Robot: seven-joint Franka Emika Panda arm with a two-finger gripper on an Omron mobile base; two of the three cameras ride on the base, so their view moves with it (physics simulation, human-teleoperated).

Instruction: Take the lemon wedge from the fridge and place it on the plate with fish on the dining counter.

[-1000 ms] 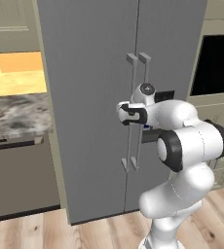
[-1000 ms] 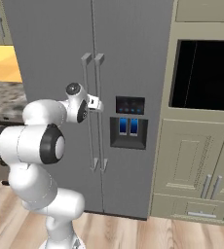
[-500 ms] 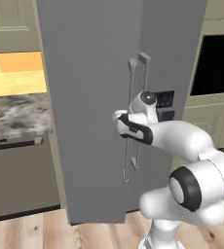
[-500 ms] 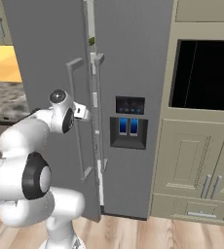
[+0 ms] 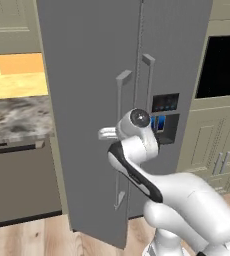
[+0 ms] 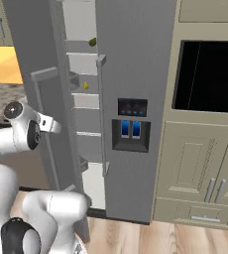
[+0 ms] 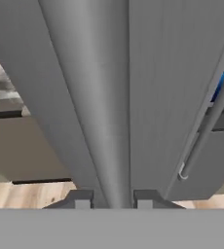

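Both base views look forward and down from behind the arm, left and right, and share the fridge [image 5: 102,100], its half-open left door and the floor. The right one sees into the gap. The hand view sits close against the door handle [image 7: 92,97], facing along it.

The fridge [image 5: 92,75] was seen with its left door [image 5: 82,115] swung out toward the camera, its long vertical bar handle [image 5: 120,140] facing the arm. The gripper [image 5: 107,133] was pressed up against that handle at mid-height. A granite-topped wall counter [image 5: 14,117] was seen to the left, and a black oven window [image 5: 222,67] to the right.
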